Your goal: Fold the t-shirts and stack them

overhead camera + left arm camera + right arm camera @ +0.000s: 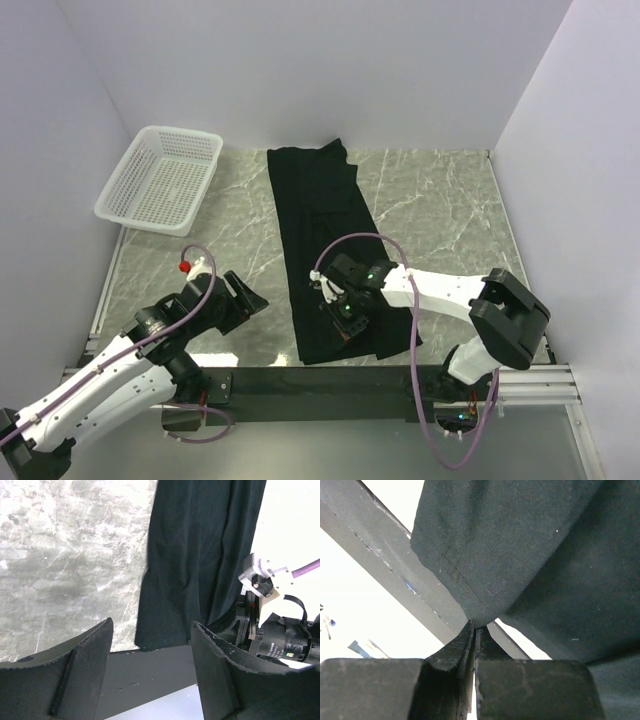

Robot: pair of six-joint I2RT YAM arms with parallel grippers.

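A black t-shirt (320, 220) lies as a long narrow strip down the middle of the table, from the back wall to the near edge. My right gripper (345, 318) is over its near end and is shut on the cloth; in the right wrist view the jaws pinch a fold of the t-shirt (510, 555) at their tips (474, 625). My left gripper (250, 297) is open and empty, just left of the shirt's near left corner (150, 642). In the left wrist view its two fingers (215, 675) frame that corner.
A white mesh basket (160, 180) stands at the back left. The table's black front rail (300, 378) runs along the near edge. The right arm (280, 630) shows at the right of the left wrist view.
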